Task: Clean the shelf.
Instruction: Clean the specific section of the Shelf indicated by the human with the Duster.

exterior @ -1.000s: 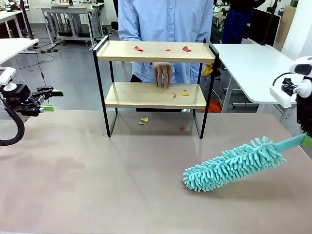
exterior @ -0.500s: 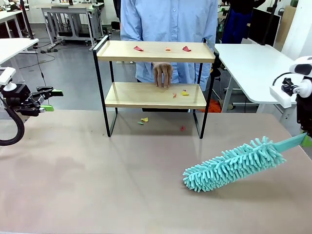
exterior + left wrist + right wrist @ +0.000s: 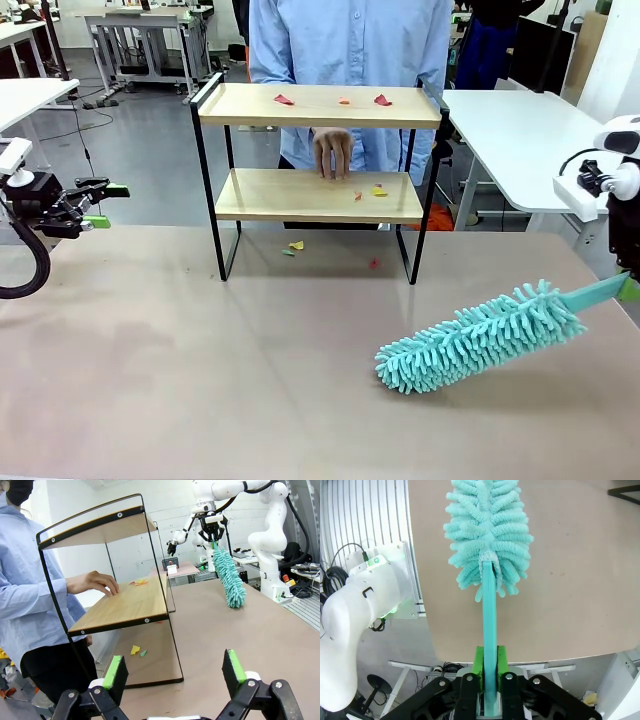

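Obs: right gripper (image 3: 489, 672) pinches the duster (image 3: 470, 340) handle; left gripper (image 3: 174, 672) spread, empty; shelf (image 3: 318, 105) stands well beyond the duster head. Risk: sweeping the lower board may strike the person's hand (image 3: 333, 152) resting there, or shove the light rack.

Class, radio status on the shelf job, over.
Left gripper open. Right gripper shut on duster. Shelf holds scraps. Person's hand on lower board.

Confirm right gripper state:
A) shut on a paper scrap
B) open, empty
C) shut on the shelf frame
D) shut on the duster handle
D: in the right wrist view, the right gripper is closed tight on the teal handle of the duster.
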`<state>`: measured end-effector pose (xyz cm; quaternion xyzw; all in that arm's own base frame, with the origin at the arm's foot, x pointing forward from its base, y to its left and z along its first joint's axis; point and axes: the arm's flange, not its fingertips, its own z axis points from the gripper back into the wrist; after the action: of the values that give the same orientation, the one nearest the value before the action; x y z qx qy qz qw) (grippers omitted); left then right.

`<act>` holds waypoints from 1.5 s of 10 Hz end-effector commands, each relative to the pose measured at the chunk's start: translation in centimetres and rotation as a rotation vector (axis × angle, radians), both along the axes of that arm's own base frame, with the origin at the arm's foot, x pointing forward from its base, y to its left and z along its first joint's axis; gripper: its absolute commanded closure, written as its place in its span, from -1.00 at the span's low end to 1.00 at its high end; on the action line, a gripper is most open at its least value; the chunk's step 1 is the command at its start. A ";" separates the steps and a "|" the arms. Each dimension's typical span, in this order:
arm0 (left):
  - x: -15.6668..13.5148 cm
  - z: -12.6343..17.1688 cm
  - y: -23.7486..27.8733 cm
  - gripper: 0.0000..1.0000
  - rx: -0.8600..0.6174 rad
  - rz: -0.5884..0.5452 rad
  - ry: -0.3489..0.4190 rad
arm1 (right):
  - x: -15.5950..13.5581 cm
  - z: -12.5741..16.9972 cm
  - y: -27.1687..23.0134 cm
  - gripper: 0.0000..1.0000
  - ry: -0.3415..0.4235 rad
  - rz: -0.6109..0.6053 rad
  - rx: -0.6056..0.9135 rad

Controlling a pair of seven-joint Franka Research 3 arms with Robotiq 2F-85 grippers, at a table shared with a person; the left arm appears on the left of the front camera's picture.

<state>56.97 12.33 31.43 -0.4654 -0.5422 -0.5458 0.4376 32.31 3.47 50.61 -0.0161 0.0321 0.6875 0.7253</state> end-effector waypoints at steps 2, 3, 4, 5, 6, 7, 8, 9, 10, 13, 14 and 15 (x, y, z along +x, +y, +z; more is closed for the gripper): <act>0.0 0.3 0.0 -1.00 0.000 -0.004 -0.004 | -1.1 1.9 1.9 0.74 -0.053 -0.049 0.025; 0.0 0.3 0.0 -1.00 0.000 -0.004 -0.004 | -1.7 3.2 3.7 0.74 -0.104 -0.085 0.056; 0.0 0.3 0.0 -1.00 0.000 -0.004 -0.004 | -2.5 4.7 5.8 0.74 -0.150 -0.121 0.074; 0.0 0.3 0.0 -1.00 0.000 -0.004 -0.004 | -3.3 5.8 7.8 0.74 -0.189 -0.169 0.092; 0.0 0.3 0.0 -1.00 0.000 -0.004 -0.004 | -3.9 6.5 10.1 0.74 -0.215 -0.235 0.112; 0.0 0.3 0.0 -1.00 0.000 -0.004 -0.004 | -4.7 7.0 12.7 0.74 -0.262 -0.347 0.135; 0.0 0.3 0.0 -1.00 0.000 -0.004 -0.004 | -5.4 7.2 15.3 0.74 -0.305 -0.427 0.179; 0.0 0.3 0.0 -1.00 0.000 -0.004 -0.004 | -6.0 7.2 17.3 0.74 -0.360 -0.517 0.206; 0.0 0.3 0.0 -1.00 0.000 -0.004 -0.004 | -6.6 7.0 18.6 0.74 -0.353 -0.532 0.209; 0.0 0.3 0.0 -1.00 0.000 -0.004 -0.004 | -6.7 7.9 17.4 0.74 -0.324 -0.491 0.196; 0.0 0.3 0.0 -1.00 0.000 -0.004 -0.004 | -6.7 7.9 17.4 0.74 -0.324 -0.491 0.196; 0.0 0.3 0.0 -1.00 0.000 -0.004 -0.004 | -7.1 7.7 18.3 0.74 -0.320 -0.515 0.202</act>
<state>56.97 12.33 31.43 -0.4655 -0.5421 -0.5459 0.4376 25.49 21.37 58.29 -0.0448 -0.1455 0.4691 0.8699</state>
